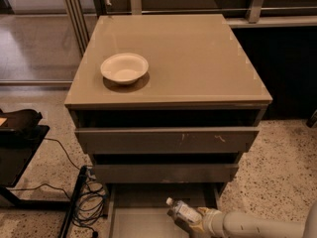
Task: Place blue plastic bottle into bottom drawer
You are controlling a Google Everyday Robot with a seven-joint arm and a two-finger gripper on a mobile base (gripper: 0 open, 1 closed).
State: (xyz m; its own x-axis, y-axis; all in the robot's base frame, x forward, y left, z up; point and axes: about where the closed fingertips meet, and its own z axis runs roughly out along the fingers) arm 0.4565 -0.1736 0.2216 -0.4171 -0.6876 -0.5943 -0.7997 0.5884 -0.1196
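Note:
The blue plastic bottle (182, 211), clear with a white cap and pale label, lies tilted with its cap up-left over the pulled-out bottom drawer (141, 221). My gripper (190, 221) reaches in from the lower right on a pale arm and is shut on the bottle's lower end, holding it just above the drawer's grey floor. The taupe-grey cabinet (198, 58) stands above, with its top drawer (168, 140) and middle drawer (166, 173) slightly out.
A white bowl (124, 68) sits on the cabinet top at the left. Black cables (89, 202) and a black stand (20, 148) lie on the speckled floor to the left. A dark counter base stands behind on the right.

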